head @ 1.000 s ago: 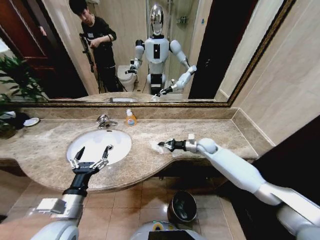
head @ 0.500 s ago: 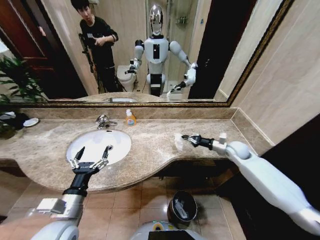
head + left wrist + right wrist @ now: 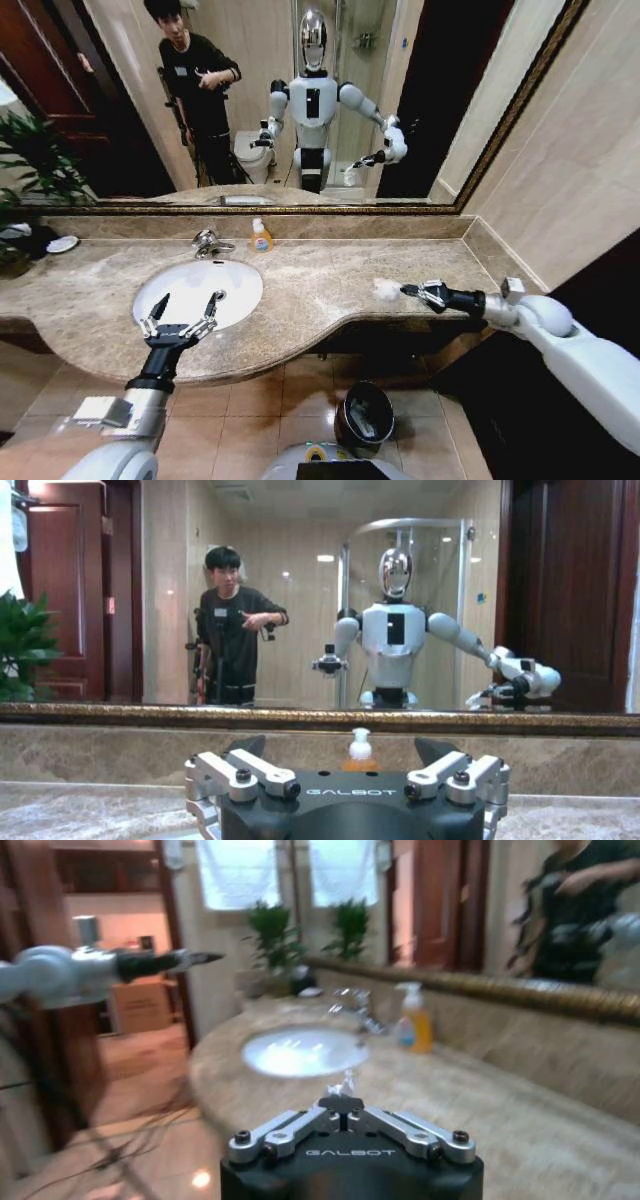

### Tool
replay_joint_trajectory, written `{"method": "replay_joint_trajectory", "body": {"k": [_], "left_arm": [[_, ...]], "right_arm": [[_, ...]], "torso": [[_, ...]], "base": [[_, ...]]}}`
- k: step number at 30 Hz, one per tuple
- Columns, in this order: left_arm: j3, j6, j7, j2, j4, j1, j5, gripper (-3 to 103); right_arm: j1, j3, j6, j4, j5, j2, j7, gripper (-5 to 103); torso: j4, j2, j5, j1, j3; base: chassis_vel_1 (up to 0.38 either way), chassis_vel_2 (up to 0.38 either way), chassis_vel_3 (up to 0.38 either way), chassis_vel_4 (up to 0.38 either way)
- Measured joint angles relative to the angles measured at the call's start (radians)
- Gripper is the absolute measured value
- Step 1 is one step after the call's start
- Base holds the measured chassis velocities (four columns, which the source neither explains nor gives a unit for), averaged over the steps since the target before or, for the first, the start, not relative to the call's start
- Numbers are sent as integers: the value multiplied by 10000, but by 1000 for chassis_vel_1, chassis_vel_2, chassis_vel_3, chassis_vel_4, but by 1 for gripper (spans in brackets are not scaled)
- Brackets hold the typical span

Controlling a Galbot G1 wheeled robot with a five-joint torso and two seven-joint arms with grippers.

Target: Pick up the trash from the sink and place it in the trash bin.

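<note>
Your right tool (image 3: pixel 408 291) is pinched closed on a crumpled white tissue (image 3: pixel 387 290), which juts from the fingertips as a pale wad. It hangs at the front right edge of the marble surface (image 3: pixel 320 270), well to the right of the sink (image 3: pixel 198 290). From the right wrist you see the fingers (image 3: pixel 345 1108) drawn together, with a wisp of the tissue (image 3: pixel 346 1081) poking up between them and the white basin (image 3: pixel 305 1050) farther off.

Below and a little to the left of that tool, the trash bin (image 3: pixel 365 412) stands on the tiled floor under the surface's front edge, with some pale scraps inside it.

Your left tool (image 3: pixel 183 318) hovers spread open and empty over the sink's near rim. Behind the basin you have the chrome tap (image 3: pixel 209 242) and the orange pump soap bottle (image 3: pixel 261 236) against the mirror wall.
</note>
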Motion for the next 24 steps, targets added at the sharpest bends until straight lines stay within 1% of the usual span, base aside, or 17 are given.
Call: {"method": "replay_joint_trajectory", "body": {"k": [1, 3, 4, 5, 6, 9, 10, 11, 12, 14, 15, 18, 20, 21, 22, 23, 24], "left_arm": [[0, 0, 0, 0, 0, 0, 0, 100], [0, 0, 1, 0, 0, 0, 0, 100], [0, 0, 0, 0, 0, 0, 0, 100], [0, 0, 0, 0, 0, 0, 0, 100], [0, 0, 0, 0, 0, 0, 0, 100], [0, 0, 0, 0, 0, 0, -1, 100], [0, 0, 0, 0, 0, 0, -1, 100], [0, 0, 0, 0, 0, 0, -1, 100], [0, 0, 0, 0, 0, 1, 0, 100], [0, 0, 0, 0, 0, 0, 0, 100], [0, 0, 0, 0, 0, 0, 0, 100], [0, 0, 1, -1, 0, 0, 0, 100], [0, 0, 0, 0, 0, 0, 0, 100], [0, 0, 0, 0, 0, 0, 0, 100], [0, 0, 0, 0, 0, 0, 0, 100], [0, 0, 0, 0, 0, 0, 0, 100], [0, 0, 0, -1, 0, 1, 0, 100]], "right_arm": [[0, 0, 0, 0, 0, 0, 0, 0], [96, -46, 4, -544, -385, 105, -944, 0], [155, -99, 57, -979, -802, 247, -1598, 0], [170, -125, 116, -1206, -1046, 336, -1841, 0], [170, -125, 116, -1206, -1046, 336, -1841, 0], [74, -219, 473, -1940, -1830, 817, -2089, 0], [74, -219, 473, -1940, -1830, 817, -2089, 0], [-42, -240, 601, -2172, -2114, 1069, -2025, 0], [-84, -240, 646, -2234, -2203, 1155, -1982, 0], [-397, -247, 867, -2644, -2869, 1762, -1730, 0], [-397, -247, 867, -2644, -2869, 1762, -1730, 0], [-813, -398, 1183, -3192, -3533, 2504, -1062, 0], [-841, -420, 1215, -3273, -3592, 2579, -943, 0], [-904, -475, 1314, -3555, -3766, 2829, -563, 0], [-916, -491, 1326, -3767, -3892, 3026, -365, 0], [-916, -491, 1326, -3767, -3892, 3026, -365, 0], [-909, -515, 1415, -4220, -4119, 3433, 199, 0]], "torso": [[0, 0, 0, 0, 0], [0, 0, 0, 0, 0], [0, 0, 2, 1, 0], [1, -1, 2, 1, 1], [1, -1, 2, 1, 1], [1, -2, -2, 1, 1], [1, -2, -2, 1, 1], [1, -2, 1, 1, 1], [0, -2, 0, 1, 1], [0, -2, 0, 1, 1], [0, -2, 0, 1, 1], [-1, -2, 0, 1, 1], [-1, -2, 1, 1, 0], [0, -2, -3, 1, 1], [-1, -2, -1, 1, 0], [-1, -2, -1, 1, 0], [0, -2, -5, 1, 0]], "base": [[0, 0, 0, 0], [0, 0, 0, 0], [0, 0, 0, 0], [0, 0, 0, 0], [0, 0, 0, 0], [0, 0, 0, 0], [0, 0, 0, 0], [0, 0, 0, 0], [0, 0, 0, 0], [0, 0, 0, 0], [0, 0, 0, 0], [0, 0, 0, 0], [0, 0, 0, 0], [0, 0, 0, 0], [0, 0, 0, 0], [0, 0, 0, 0], [0, 0, 0, 0]]}}
